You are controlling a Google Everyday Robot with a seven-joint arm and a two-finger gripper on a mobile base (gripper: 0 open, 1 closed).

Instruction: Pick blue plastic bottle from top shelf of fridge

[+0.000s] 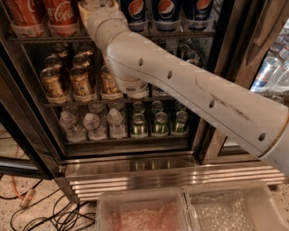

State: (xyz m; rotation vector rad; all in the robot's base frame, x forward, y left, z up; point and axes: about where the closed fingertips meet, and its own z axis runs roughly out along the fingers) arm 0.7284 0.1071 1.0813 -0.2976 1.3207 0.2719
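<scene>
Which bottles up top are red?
The two Coca-Cola bottles left of the arm; the Pepsi bottles are dark blue. The gripper is out of view above.

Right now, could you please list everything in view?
fridge: one, steel, centre
top shelf: one, dark wire, top of view
Coca-Cola bottles: two, red, top shelf left
Pepsi bottles: three, dark blue, top shelf right
gold cans: several, gold-brown, middle rack
water bottles: at least three, clear, bottom rack left
green cans: at least three, green, bottom rack right
bins: two, clear, floor in front
cables: several, black, floor left
arm: one, white, reaching up into top shelf
wrist: one, pale, top edge between Coca-Cola and Pepsi bottles
</scene>
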